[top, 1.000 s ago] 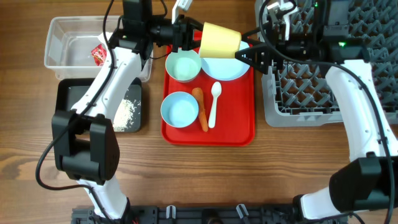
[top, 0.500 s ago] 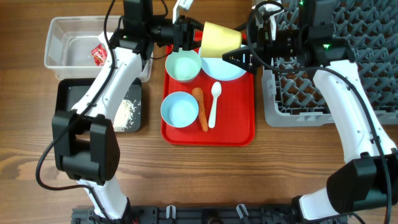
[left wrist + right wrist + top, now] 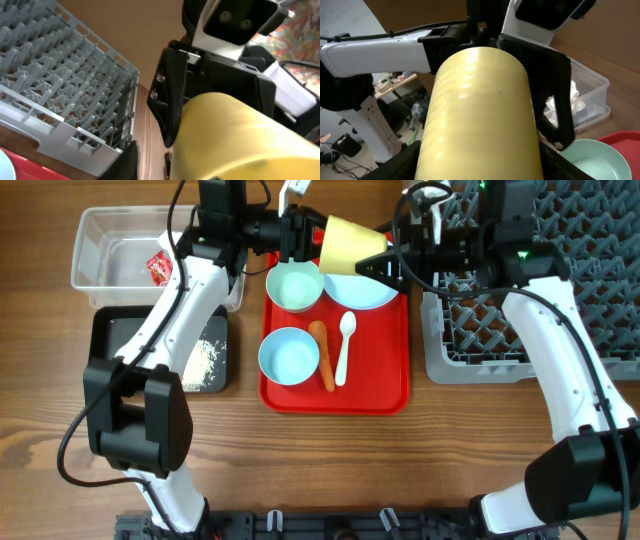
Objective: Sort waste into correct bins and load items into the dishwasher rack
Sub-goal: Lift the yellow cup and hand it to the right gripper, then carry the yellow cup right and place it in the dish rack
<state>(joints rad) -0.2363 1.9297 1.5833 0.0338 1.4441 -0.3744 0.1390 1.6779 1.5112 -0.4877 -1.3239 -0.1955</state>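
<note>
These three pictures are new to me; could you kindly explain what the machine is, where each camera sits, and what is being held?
Two robot arms work at a wooden table. One picture looks down from overhead; the other two come from cameras on each wrist. Between the arms hangs a yellow cup, passing from the left gripper to the right gripper, whose fingers sit around it. Below lies a red tray with a blue plate, two bowls, a carrot and a white spoon. Right is the grey dishwasher rack; left, a clear tub and a black tray.
</note>
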